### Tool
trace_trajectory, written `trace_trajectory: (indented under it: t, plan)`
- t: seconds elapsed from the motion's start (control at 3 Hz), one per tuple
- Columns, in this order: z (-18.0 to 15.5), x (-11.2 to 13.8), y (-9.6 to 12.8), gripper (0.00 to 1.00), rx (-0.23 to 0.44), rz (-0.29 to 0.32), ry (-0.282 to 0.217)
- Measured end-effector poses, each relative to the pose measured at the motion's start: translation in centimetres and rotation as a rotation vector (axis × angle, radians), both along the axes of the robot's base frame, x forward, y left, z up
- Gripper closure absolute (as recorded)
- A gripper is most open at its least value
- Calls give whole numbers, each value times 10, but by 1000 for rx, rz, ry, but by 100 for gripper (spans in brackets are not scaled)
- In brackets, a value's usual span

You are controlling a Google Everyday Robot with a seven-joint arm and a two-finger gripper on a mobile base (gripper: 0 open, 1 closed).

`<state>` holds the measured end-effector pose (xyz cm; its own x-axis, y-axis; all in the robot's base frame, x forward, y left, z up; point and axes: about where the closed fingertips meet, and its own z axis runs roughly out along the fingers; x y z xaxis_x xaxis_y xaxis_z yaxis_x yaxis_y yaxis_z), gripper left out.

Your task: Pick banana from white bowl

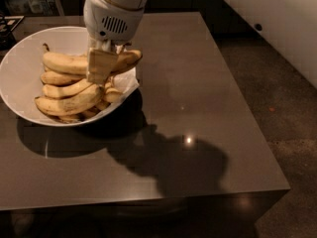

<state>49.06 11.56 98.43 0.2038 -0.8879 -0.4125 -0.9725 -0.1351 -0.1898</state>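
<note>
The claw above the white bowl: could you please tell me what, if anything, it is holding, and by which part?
The claw appears to be clamped on the topmost banana of the pile in the white bowl, gripping it around its middle, somewhat nearer its right end.

A glossy, plain white round bowl [20, 78] holds a heap of yellow bananas [69, 100], freckled and streaked with brown and dark at the tips. Over the bowl's right side, against the topmost fruit, the gripper [101, 69] is tan below a white housing with a dark slotted grille. The smooth tabletop [198, 83] is dark grey-brown with small bright glints. The floor [277, 108] is dark, speckled grey.
</note>
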Motion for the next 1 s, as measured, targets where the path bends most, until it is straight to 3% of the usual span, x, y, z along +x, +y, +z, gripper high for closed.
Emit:
trace_trajectory:
  t: [0.67,1.0]
  plan:
    - [18,-51,-28,100,-56,-93,22]
    - [19,-52,-28,100,-56,-94,21]
